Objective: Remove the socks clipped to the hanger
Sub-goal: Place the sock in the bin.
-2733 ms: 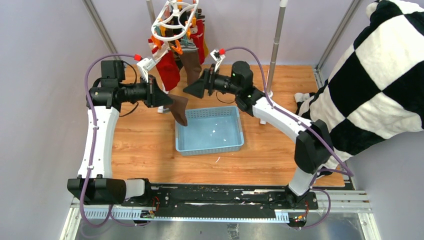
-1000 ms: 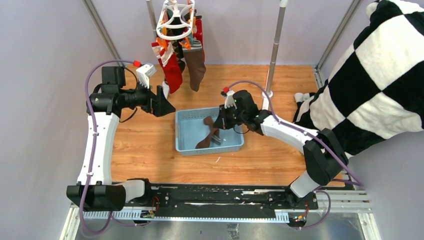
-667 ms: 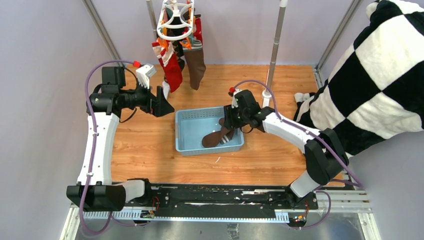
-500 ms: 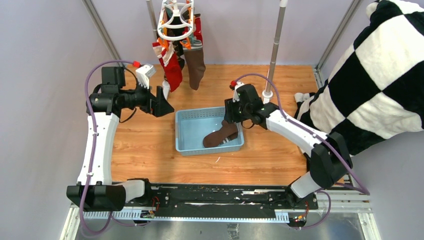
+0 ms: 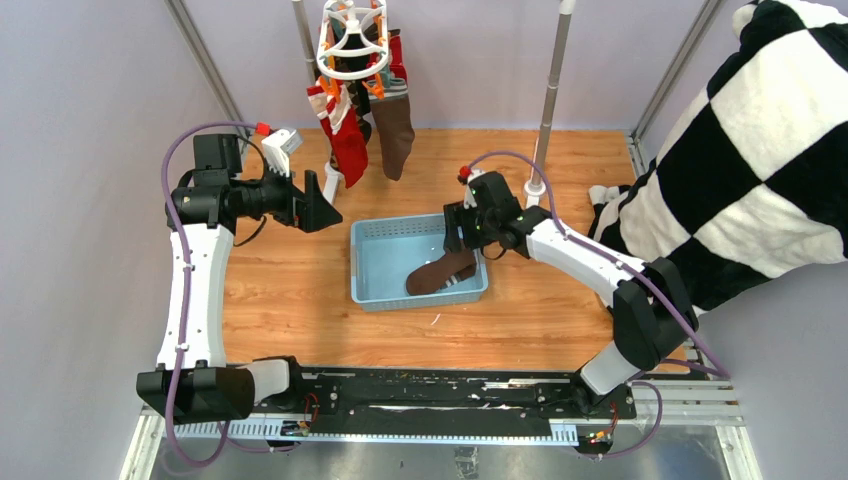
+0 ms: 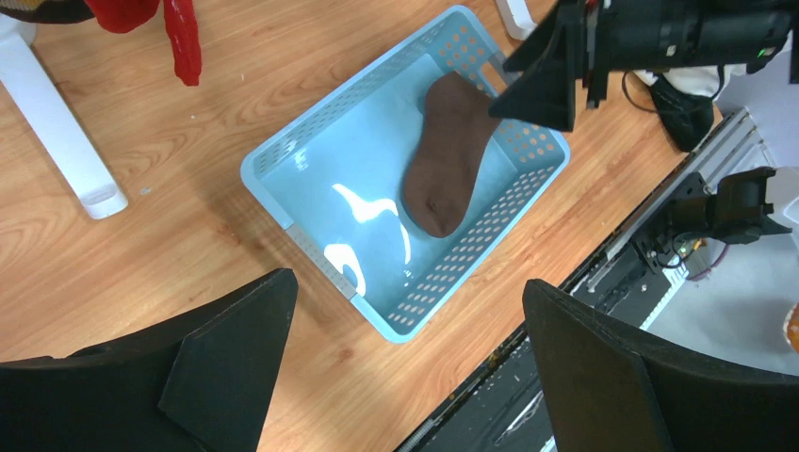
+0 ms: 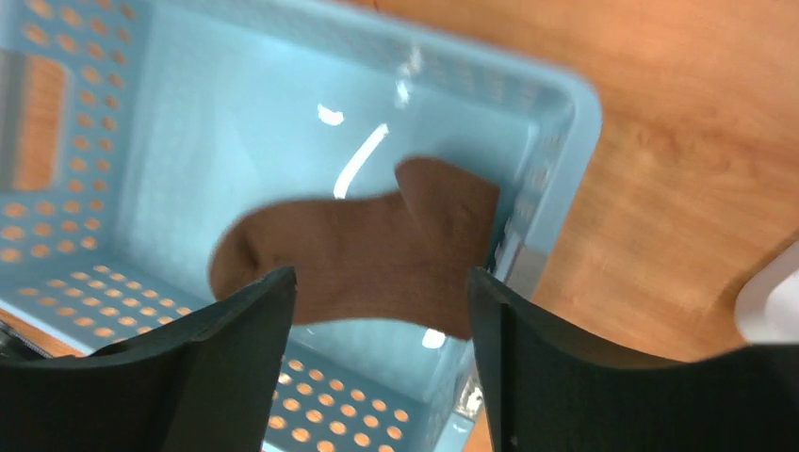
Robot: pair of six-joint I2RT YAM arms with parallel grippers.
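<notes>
The top camera is looking down over the whole table (image 5: 290, 290); both wrist cameras are facing the basket (image 6: 349, 94), the right one closer.

Wooden tabletop (image 5: 290, 290), pale lilac walls (image 5: 90, 100)

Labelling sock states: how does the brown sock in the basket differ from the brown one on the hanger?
The brown sock in the basket lies limp and bent on the floor of the blue basket; the brown sock on the hanger dangles straight down. The first is free of any peg; the second is clipped to the white hanger. Both are brown.
</notes>
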